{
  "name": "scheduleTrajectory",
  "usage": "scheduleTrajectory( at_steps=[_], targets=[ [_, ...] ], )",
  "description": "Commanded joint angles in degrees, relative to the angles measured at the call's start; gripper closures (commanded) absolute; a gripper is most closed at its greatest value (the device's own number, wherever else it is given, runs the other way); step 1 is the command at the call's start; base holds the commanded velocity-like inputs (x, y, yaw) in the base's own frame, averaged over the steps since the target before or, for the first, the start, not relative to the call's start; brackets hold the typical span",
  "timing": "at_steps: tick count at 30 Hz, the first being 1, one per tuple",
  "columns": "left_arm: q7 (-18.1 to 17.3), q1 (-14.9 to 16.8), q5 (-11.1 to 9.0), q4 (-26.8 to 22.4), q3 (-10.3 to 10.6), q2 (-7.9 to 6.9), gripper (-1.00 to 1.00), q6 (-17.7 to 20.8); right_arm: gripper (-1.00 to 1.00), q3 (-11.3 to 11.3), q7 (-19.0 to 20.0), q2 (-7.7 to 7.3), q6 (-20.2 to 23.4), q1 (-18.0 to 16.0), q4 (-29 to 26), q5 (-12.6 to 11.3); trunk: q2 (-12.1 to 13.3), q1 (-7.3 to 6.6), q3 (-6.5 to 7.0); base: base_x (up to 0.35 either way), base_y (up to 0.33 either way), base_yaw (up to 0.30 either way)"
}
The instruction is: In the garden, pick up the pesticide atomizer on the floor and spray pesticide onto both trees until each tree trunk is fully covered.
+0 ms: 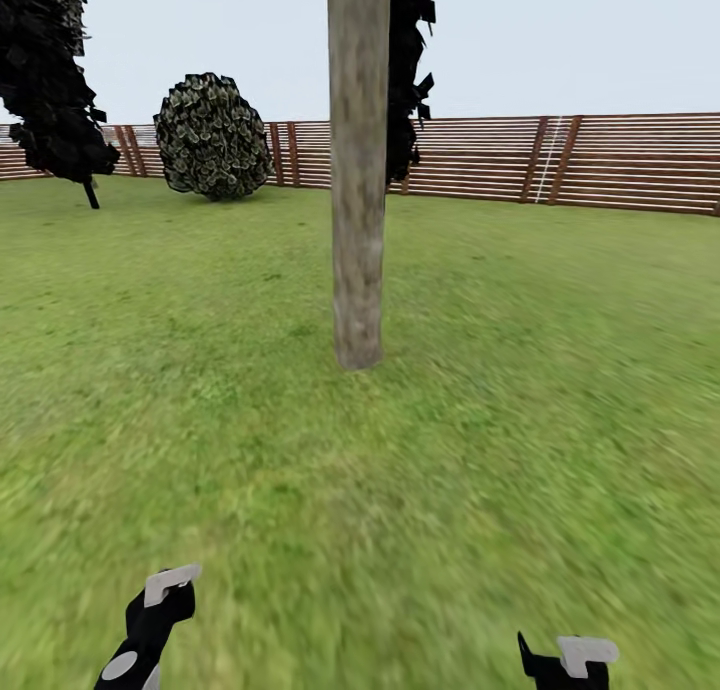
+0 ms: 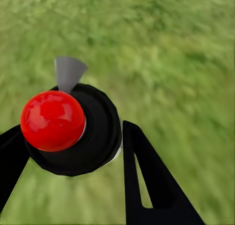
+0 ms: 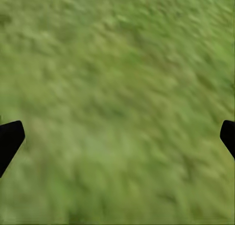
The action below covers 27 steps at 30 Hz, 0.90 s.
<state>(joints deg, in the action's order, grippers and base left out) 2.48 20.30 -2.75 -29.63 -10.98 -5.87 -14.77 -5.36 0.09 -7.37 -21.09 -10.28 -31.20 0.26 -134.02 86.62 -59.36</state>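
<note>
The left hand (image 2: 73, 151) grips the atomizer (image 2: 73, 132) nozzle-forward, ready for the tree trunk (image 1: 358, 170) ahead, while the right hand (image 3: 117, 137) hangs wide, empty.

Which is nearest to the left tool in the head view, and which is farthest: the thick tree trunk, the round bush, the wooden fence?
From the left tool:
1. Tree trunk, ahead, middle of the lawn.
2. Round bush, far left, before the fence.
3. Wooden fence, behind the bush, along the lawn's far edge.

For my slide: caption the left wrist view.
Left gripper holding the red-capped pesticide atomizer above blurred grass.
</note>
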Motion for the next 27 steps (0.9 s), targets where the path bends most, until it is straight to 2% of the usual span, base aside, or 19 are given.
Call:
scheduleTrajectory(
  at_steps=[1, 11, 19, 27],
  targets=[
    [0.0, 0.0, 0.0, 0.0, 0.0, 0.02, 1.00, 0.0, -1.00, 0.0, 0.0, 0.00, 0.0, 0.0, 0.0, 0.0, 0.0, 0.00, 0.00, 0.338, 0.137, 0.000],
    [0.0, 0.0, 0.0, 0.0, 0.0, -0.02, 1.00, 0.0, -1.00, 0.0, 0.0, -0.01, 0.0, 0.0, 0.0, 0.0, 0.0, 0.00, 0.00, 0.338, 0.137, -0.017],
    [0.0, 0.0, 0.0, 0.0, 0.0, 0.00, 1.00, 0.0, -1.00, 0.0, 0.0, -0.01, 0.0, 0.0, 0.0, 0.0, 0.0, 0.00, 0.00, 0.338, 0.122, -0.233],
    [0.0, 0.0, -0.3, 0.0, -0.1, -0.02, 1.00, 0.0, -1.00, 0.0, 0.0, 0.01, 0.0, 0.0, 0.0, 0.0, 0.0, 0.00, 0.00, 0.340, 0.017, -0.267]
  ],
)
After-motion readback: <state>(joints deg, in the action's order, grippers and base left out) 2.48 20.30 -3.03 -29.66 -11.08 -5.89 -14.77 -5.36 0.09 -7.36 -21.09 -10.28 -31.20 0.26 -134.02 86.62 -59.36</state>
